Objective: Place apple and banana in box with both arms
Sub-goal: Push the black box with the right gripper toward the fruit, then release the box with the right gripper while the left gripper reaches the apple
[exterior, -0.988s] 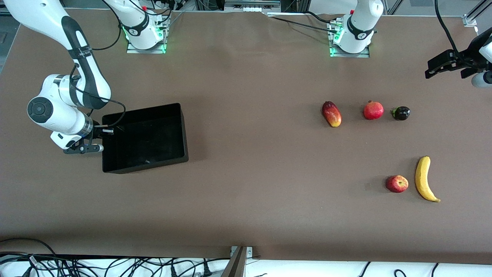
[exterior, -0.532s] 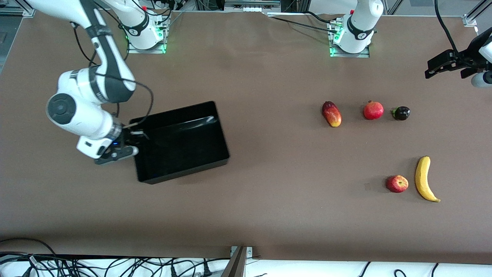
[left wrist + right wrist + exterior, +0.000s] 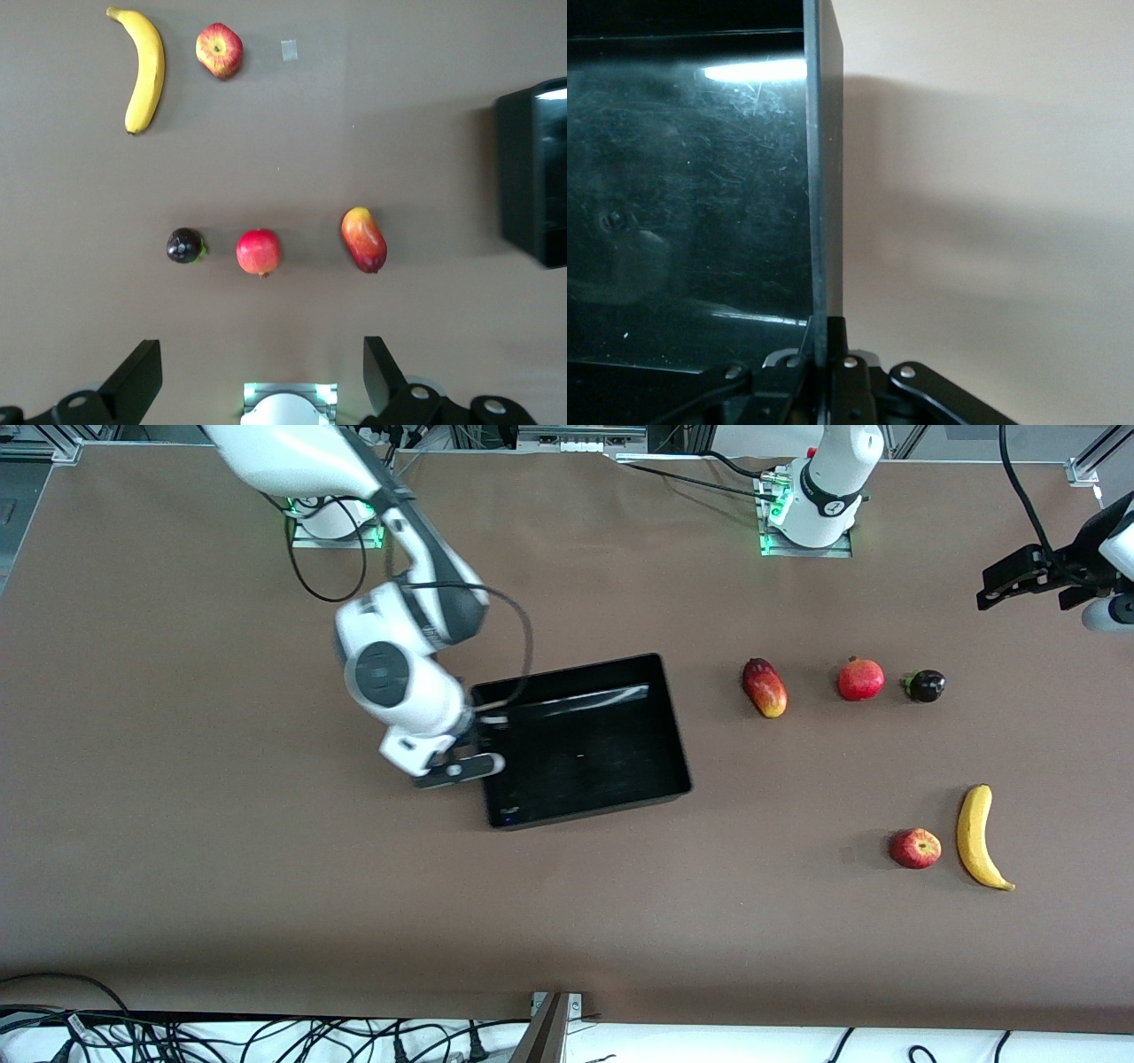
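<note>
The black box [image 3: 660,717] is held up over mid-table. My right gripper [image 3: 483,746] is shut on the box's wall at the right arm's end; the right wrist view shows that wall [image 3: 824,177] clamped between my fingers. The red apple [image 3: 915,848] and the yellow banana [image 3: 976,836] lie side by side toward the left arm's end, nearer the front camera; both show in the left wrist view, apple [image 3: 219,50] and banana [image 3: 144,69]. My left gripper [image 3: 1019,576] is open and empty, held high over the table's end, apart from the fruit.
A red-yellow mango [image 3: 765,687], a red pomegranate [image 3: 860,679] and a dark purple fruit [image 3: 924,685] lie in a row between the box and the left arm's end, farther from the camera than the apple. A small piece of tape [image 3: 290,50] lies near the apple.
My right gripper has lifted the box and carried it over the table toward the fruit, from the right arm's end to the middle. The left arm has barely moved.
</note>
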### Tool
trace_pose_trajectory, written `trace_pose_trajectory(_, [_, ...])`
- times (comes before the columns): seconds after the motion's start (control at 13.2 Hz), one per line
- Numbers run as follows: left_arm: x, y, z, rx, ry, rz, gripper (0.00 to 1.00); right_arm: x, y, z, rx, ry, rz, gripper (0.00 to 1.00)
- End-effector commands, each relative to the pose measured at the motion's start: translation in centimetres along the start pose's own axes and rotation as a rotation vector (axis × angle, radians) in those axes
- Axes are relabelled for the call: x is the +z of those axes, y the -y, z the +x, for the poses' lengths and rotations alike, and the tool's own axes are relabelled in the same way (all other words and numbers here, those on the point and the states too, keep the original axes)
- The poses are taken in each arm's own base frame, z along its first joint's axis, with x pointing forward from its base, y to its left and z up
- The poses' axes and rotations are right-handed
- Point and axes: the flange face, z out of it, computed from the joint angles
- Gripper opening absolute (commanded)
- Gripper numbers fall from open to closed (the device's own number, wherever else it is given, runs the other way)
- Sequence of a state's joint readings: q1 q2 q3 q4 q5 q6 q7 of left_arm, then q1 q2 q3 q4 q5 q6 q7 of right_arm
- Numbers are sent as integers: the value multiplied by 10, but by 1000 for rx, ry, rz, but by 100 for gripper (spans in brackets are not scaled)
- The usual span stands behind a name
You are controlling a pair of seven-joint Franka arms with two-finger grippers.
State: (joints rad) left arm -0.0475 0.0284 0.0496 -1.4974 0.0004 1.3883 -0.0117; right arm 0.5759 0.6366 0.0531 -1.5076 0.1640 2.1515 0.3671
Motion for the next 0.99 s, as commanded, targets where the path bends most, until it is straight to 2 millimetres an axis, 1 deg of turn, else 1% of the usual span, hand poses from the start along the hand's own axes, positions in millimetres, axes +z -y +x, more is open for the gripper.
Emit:
trace_pose_trajectory(0.0, [43,0,45,-9,-1,1,100,17,49,9,79,-38,37,0])
trace_pose_trajectory(0.08, [61,2,63,-11,-7,6,100,23,63,9,112,-41,42,0])
trace_pose_trajectory(0.3, [119,6,114,-17,-49,14,100,43,90,4,188,-45,40,0])
trace_pose_trajectory(0.38, [141,12,131,-26,-67,15,100,47,93,3,217,-55,46,0])
trace_pose_trajectory(0.46, [162,21,143,-28,-70,14,100,51,93,4,235,-60,48,0])
trace_pose_trajectory(0.53, [187,28,153,-32,-47,17,100,55,94,3,233,-58,45,0])
trace_pose_trajectory(0.61, [205,30,163,-33,-51,17,100,59,96,1,231,-57,41,0])
trace_pose_trajectory(0.76, [243,44,183,-52,-88,20,100,66,93,1,232,-52,32,0])
trace_pose_trajectory(0.84, [260,52,190,-59,-97,24,100,68,91,2,233,-51,27,0])
trace_pose_trajectory(0.91, [273,63,196,-47,-109,47,100,67,91,2,225,-57,21,9])
